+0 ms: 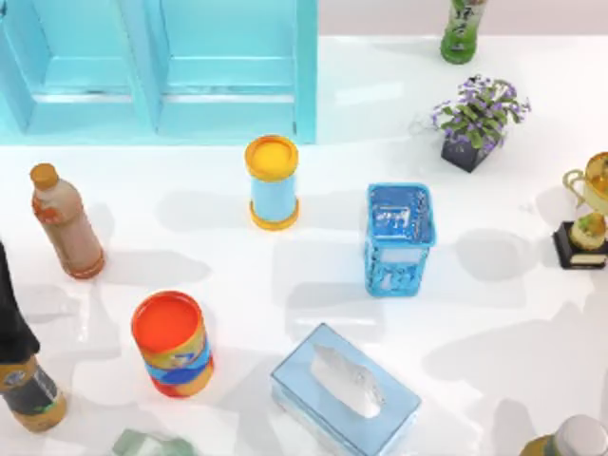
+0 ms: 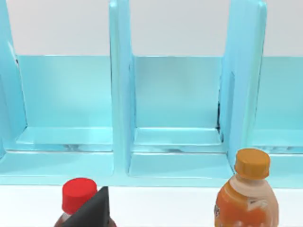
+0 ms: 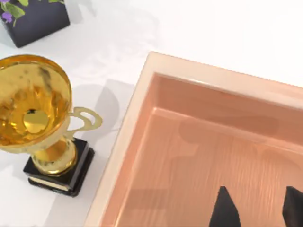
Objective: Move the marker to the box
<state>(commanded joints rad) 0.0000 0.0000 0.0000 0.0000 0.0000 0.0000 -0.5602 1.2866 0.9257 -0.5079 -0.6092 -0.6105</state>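
Note:
The marker is out of view. The box (image 3: 138,111) is a shallow open tray of pale orange wood, and the part of its floor that I see is bare. My right gripper (image 3: 259,210) hovers over the inside of the box, open, with nothing between its two dark fingertips (image 3: 225,208). My left gripper (image 2: 92,213) sits low at the table's left side, facing the blue shelf (image 2: 120,94), close to a red-capped bottle (image 2: 78,195).
A gold trophy (image 3: 35,111) on a black base stands just outside the box, beside a potted plant (image 1: 475,119). Across the table stand a blue basket (image 1: 399,237), a tissue box (image 1: 344,389), two cans (image 1: 272,180) (image 1: 172,344) and several bottles, one of them dark (image 1: 19,366).

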